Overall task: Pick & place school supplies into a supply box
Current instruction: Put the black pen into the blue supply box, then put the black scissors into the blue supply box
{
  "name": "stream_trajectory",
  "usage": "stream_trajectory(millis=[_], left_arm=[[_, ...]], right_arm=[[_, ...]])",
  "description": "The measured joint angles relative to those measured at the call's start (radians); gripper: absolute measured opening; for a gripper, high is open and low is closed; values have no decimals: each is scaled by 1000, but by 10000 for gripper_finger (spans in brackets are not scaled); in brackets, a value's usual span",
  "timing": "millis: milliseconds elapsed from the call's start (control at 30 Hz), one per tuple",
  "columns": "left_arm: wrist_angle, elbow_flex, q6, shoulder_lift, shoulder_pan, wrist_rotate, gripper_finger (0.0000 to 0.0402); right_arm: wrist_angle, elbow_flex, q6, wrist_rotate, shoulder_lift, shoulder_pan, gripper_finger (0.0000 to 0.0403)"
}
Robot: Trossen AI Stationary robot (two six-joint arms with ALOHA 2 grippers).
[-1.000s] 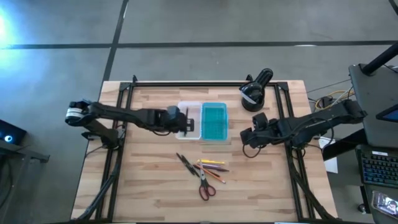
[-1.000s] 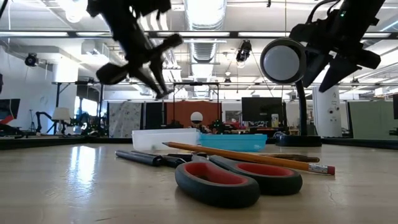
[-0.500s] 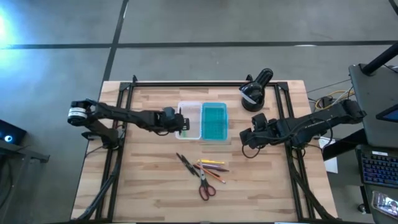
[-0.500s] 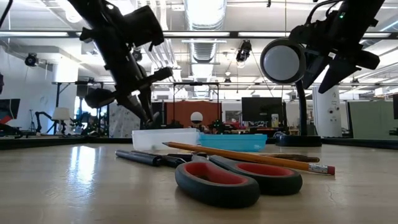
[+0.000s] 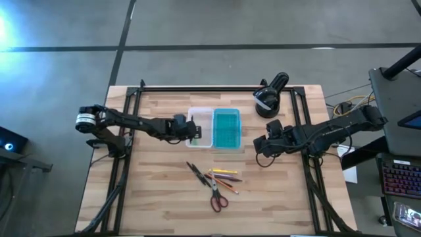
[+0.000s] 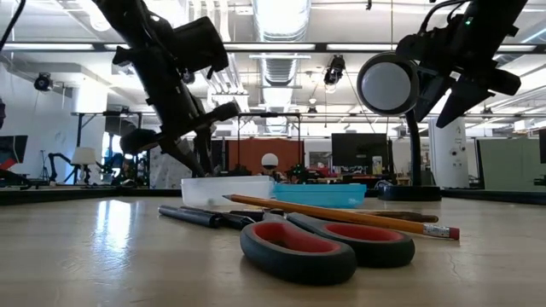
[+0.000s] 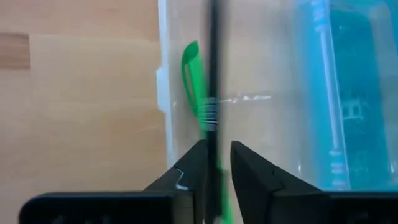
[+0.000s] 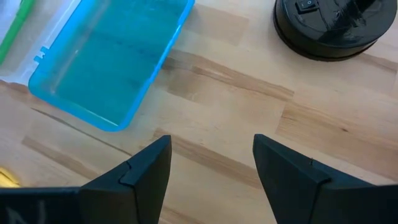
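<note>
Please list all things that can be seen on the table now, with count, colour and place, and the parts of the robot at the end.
Supply box: 1, one clear whitish half and one teal half, table centre.
Green marker: 1, green, lying in the clear half.
Dark pen: 1, dark, being let go above the clear half.
Dark pens: count unclear, dark, on the table in front of the box.
Pencils: several, yellow, orange and red, beside the pens.
Scissors: 1, red handles, nearest the front edge.
Round device: 1, black, behind the right arm.
Left end effector: 1, dark, slightly open, letting go of the dark pen over the clear half.
Right end effector: 1, dark, open, right of the box.
</note>
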Motion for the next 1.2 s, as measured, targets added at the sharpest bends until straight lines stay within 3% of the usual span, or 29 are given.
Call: stream_trajectory(millis=[300, 400, 467, 533, 600, 633, 733, 867, 1033, 1100, 1200], left_arm=[[-4, 11, 21, -6, -4, 11, 80], [75, 55, 220, -21, -31, 31, 80], [162, 92, 503, -28, -66, 149, 80], [214, 133, 807, -29, -115, 378, 80], [199, 164, 993, -25, -169, 553, 80], [195, 177, 1034, -20, -196, 591, 80], [144, 190, 1029, -16, -245, 597, 80], [62, 188, 893, -28, -255, 588, 80], [-42, 169, 818, -105, -285, 448, 80], [-44, 146, 803, -145, -301, 381, 80], [-39, 97, 817, -213, -320, 360, 80]], right_arm=[[0, 0, -1, 2, 0, 0, 219], [0, 0, -44, 1, 0, 0, 219], [-1, 0, -107, -3, 0, 0, 219], [2, -1, -186, -12, 0, 0, 219], [3, -2, -267, -32, 0, 0, 219], [4, -2, -299, -41, 0, 0, 219], [19, -3, -347, -72, 0, 0, 219], [97, -4, -325, -163, 0, 0, 219], [309, -5, -218, -265, 22, 12, 219], [371, -4, -139, -270, 52, 26, 219], [397, 22, -49, -267, 125, 65, 219]])
